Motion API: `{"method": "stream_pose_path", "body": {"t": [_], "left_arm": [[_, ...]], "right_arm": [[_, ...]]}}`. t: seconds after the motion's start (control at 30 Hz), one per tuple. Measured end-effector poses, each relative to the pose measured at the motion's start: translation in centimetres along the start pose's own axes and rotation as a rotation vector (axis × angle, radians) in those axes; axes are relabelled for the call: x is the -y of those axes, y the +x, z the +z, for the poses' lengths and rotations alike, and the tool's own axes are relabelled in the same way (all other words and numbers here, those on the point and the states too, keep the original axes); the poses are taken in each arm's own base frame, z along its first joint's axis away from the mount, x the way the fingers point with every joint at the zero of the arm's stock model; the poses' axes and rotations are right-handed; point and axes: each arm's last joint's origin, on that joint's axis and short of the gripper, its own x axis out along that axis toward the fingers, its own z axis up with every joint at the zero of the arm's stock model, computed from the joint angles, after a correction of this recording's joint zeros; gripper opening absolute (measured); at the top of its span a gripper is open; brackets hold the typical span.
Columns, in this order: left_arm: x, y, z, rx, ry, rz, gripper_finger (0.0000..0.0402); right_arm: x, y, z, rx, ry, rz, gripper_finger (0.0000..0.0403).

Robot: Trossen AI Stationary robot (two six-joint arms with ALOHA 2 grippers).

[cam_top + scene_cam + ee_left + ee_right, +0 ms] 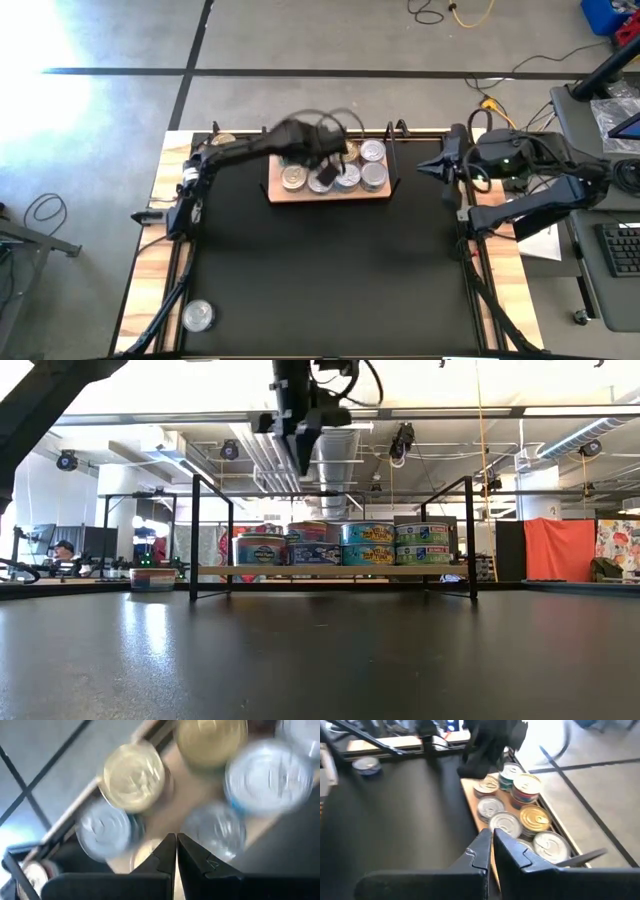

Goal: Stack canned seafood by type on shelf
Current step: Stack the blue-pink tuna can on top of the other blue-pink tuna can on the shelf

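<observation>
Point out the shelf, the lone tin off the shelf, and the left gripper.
shelf [330, 196]: high view, bare front edge of the wood board.
lone tin [198, 316]: high view, centre of its silver lid, near table corner.
left gripper [176, 851]: left wrist view, between the shut fingertips, above the shelved tins.

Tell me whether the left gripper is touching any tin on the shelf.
Apart. The low view shows the left gripper, fingers shut and empty, hanging well above the tins on the shelf, with open space between.
</observation>
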Motion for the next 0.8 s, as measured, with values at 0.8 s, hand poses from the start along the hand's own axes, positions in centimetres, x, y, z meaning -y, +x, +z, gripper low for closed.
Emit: {"method": "stream_pose_path", "body": {"t": [0.8], "left_arm": [[-7.6, 3.0, 5.4, 0.154, -0.189, -0.043, 0.0000]], "right_arm": [[-0.5, 0.8, -0.2, -0.041, 0.026, 0.106, 0.0013]]}}
